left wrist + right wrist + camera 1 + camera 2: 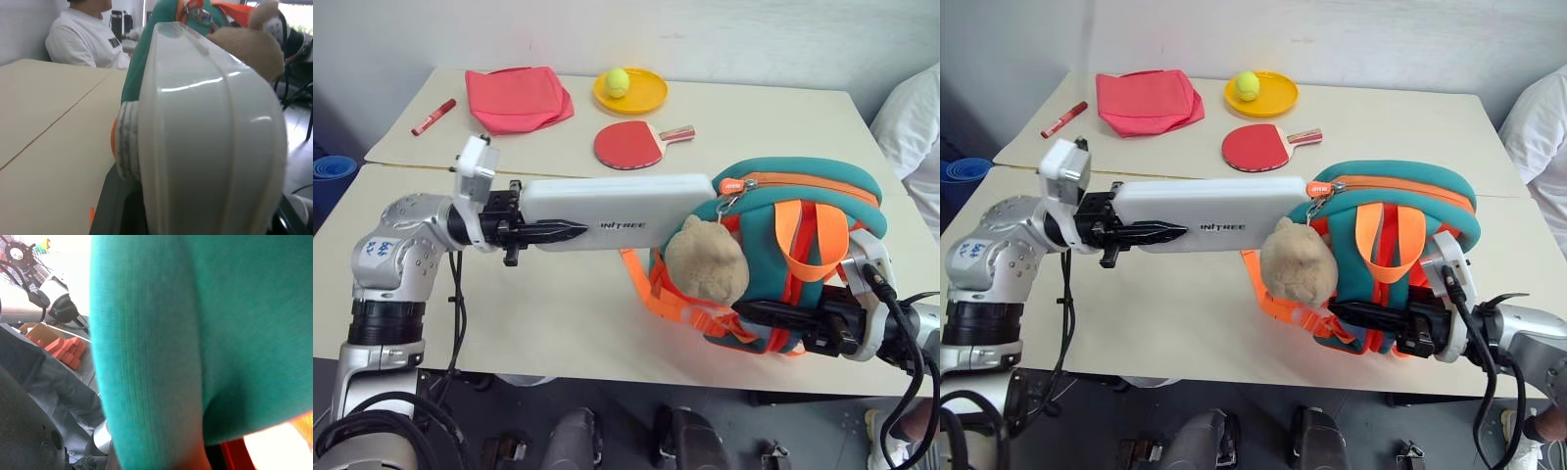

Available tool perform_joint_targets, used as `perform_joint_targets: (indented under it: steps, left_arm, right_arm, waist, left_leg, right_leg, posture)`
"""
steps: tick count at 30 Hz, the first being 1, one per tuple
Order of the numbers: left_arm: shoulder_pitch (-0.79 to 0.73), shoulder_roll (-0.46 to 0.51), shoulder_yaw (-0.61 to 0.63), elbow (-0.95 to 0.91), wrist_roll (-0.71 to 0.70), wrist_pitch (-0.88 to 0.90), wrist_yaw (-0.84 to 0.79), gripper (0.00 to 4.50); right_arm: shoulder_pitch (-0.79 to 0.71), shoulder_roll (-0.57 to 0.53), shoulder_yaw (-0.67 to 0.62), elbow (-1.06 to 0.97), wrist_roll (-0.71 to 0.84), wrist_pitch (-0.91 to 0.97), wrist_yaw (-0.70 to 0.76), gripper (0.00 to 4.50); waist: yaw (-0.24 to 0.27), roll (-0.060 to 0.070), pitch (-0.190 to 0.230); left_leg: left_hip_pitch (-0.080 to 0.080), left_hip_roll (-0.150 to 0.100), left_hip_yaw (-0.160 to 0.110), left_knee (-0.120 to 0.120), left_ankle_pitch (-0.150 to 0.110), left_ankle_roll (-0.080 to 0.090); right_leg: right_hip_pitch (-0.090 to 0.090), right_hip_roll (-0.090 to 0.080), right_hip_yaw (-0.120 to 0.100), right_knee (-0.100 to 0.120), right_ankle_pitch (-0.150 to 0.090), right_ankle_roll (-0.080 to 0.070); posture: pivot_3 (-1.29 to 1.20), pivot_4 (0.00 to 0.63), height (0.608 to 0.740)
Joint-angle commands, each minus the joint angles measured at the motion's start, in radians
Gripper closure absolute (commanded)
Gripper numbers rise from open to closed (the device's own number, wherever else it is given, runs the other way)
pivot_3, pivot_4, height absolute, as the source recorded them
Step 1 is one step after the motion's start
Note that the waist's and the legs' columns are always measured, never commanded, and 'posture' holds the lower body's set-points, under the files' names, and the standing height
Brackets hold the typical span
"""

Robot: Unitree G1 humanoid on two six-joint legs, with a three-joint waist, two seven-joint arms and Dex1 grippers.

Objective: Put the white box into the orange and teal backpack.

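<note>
- Our left gripper (570, 231) is clamped on the near end of the white box (607, 211), which hangs level above the table (558, 323), far end at the mouth of the orange and teal backpack (803, 211).
- Our right gripper (754, 315) is pinched tight on the edge of the backpack's opening, while the bag rests on the table.
- The plush bear (705, 262) dangles just below the box's tip, right by the zipper pull (732, 186).
- The call here: keep the box flat and aimed at the slot under the zipper, slide straight, and don't snag the bear.
- We hold the bag steady so the opening doesn't fold shut.
</note>
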Motion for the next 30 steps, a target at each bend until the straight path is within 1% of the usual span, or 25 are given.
perform_joint_targets:
  steps: [1,3,6,8,12,14,16,18,20,23,25,27,30]
  left_arm:
    - [-0.074,-0.039,-0.131,-0.005,0.106,-0.032,-0.018,3.28]
    - [-0.14,-0.102,-0.197,-0.007,0.134,0.021,0.015,3.28]
    - [-0.242,-0.255,-0.266,0.047,0.179,0.057,0.096,3.28]
    - [-0.281,-0.335,-0.288,0.086,0.204,0.055,0.131,3.28]
    - [-0.317,-0.459,-0.295,0.157,0.227,0.043,0.181,3.28]
    - [-0.321,-0.5,-0.285,0.19,0.237,0.029,0.204,3.28]
    - [-0.314,-0.505,-0.287,0.208,0.259,0.011,0.207,3.28]
    - [-0.295,-0.482,-0.281,0.202,0.265,0.011,0.196,2.55]
    - [-0.281,-0.429,-0.247,0.208,0.252,0.026,0.169,2.04]
    - [-0.272,-0.347,-0.173,0.243,0.212,0.023,0.118,1.16]
    - [-0.258,-0.307,-0.125,0.26,0.194,-0.041,0.075,0.61]
    - [-0.234,-0.256,-0.09,0.268,0.173,-0.113,-0.019,0.06]
    - [-0.19,-0.194,-0.058,0.242,0.138,-0.166,-0.139,0.06]
  right_arm:
    - [-0.015,0.014,-0.013,-0.011,-0.001,-0.02,0.0,4.44]
    - [-0.019,0.02,-0.005,-0.012,-0.006,-0.021,-0.001,4.44]
    - [-0.029,0.026,0.009,-0.012,-0.016,-0.022,0.004,4.44]
    - [-0.036,0.03,0.016,-0.014,-0.02,-0.023,0.004,4.44]
    - [-0.053,0.042,0.035,-0.019,-0.027,-0.028,-0.004,4.44]
    - [-0.062,0.051,0.045,-0.024,-0.033,-0.031,-0.011,4.44]
    - [-0.067,0.06,0.051,-0.028,-0.041,-0.034,-0.016,4.44]
    - [-0.071,0.069,0.049,-0.031,-0.044,-0.036,-0.025,4.5]
    - [-0.07,0.078,0.045,-0.036,-0.048,-0.039,-0.037,4.5]
    - [-0.063,0.087,0.038,-0.042,-0.055,-0.042,-0.051,4.5]
    - [-0.055,0.098,0.036,-0.041,-0.068,-0.05,-0.057,4.5]
    - [-0.052,0.104,0.042,-0.039,-0.084,-0.06,-0.059,4.5]
    - [-0.059,0.111,0.053,-0.035,-0.095,-0.065,-0.062,4.5]
  waist:
    - [0.001,0.0,0.0]
    - [0.008,0.0,0.0]
    - [0.015,0.0,0.0]
    - [0.018,0.0,0.0]
    - [0.007,0.0,0.0]
    - [0.004,0.0,0.0]
    - [-0.001,-0.001,0.0]
    - [-0.002,-0.001,0.0]
    - [-0.004,-0.001,0.0]
    - [-0.012,0.0,0.0]
    - [-0.01,0.0,0.0]
    - [-0.007,0.0,0.0]
    - [-0.006,0.0,0.0]
  left_leg:
    - [0.0,0.0,0.0,0.0,0.0,0.0]
    - [-0.001,-0.001,-0.001,0.0,0.0,0.001]
    - [-0.001,-0.003,-0.001,0.001,0.001,0.003]
    - [-0.001,-0.006,-0.001,0.0,0.002,0.005]
    - [-0.003,-0.006,-0.001,0.0,0.003,0.007]
    - [-0.003,-0.006,-0.001,0.0,0.003,0.007]
    - [-0.003,-0.006,-0.001,0.001,0.003,0.007]
    - [-0.003,-0.006,-0.001,0.001,0.004,0.007]
    - [-0.003,-0.006,-0.002,0.001,0.004,0.007]
    - [-0.002,-0.005,-0.001,0.0,0.004,0.006]
    - [-0.002,-0.005,-0.001,0.0,0.005,0.005]
    - [-0.002,-0.005,-0.001,0.0,0.005,0.005]
    - [-0.002,-0.006,-0.001,0.001,0.005,0.006]
  right_leg:
    - [0.0,0.0,0.0,0.0,0.0,0.0]
    - [0.0,-0.001,-0.001,0.0,0.0,0.0]
    - [0.0,-0.002,0.0,0.0,0.001,0.002]
    - [0.0,-0.002,0.0,0.0,0.002,0.003]
    - [0.0,-0.003,0.0,0.0,0.004,0.007]
    - [0.0,-0.004,-0.001,0.0,0.004,0.007]
    - [0.0,-0.005,-0.001,-0.001,0.004,0.007]
    - [0.0,-0.005,-0.001,-0.001,0.004,0.007]
    - [0.0,-0.005,-0.001,-0.001,0.004,0.007]
    - [0.0,-0.005,0.0,-0.001,0.004,0.007]
    - [-0.001,-0.005,-0.001,0.0,0.004,0.006]
    - [0.0,-0.005,-0.001,0.0,0.004,0.006]
    - [0.0,-0.005,-0.001,0.001,0.004,0.006]
  posture:
    - [0.0,0.15,0.74]
    - [0.0,0.15,0.74]
    - [0.0,0.15,0.74]
    - [0.0,0.15,0.74]
    - [0.0,0.15,0.74]
    - [0.0,0.15,0.74]
    - [0.0,0.15,0.74]
    - [0.0,0.15,0.74]
    - [0.0,0.15,0.74]
    - [0.0,0.15,0.74]
    - [0.0,0.15,0.74]
    - [0.0,0.15,0.74]
    - [0.0,0.15,0.74]
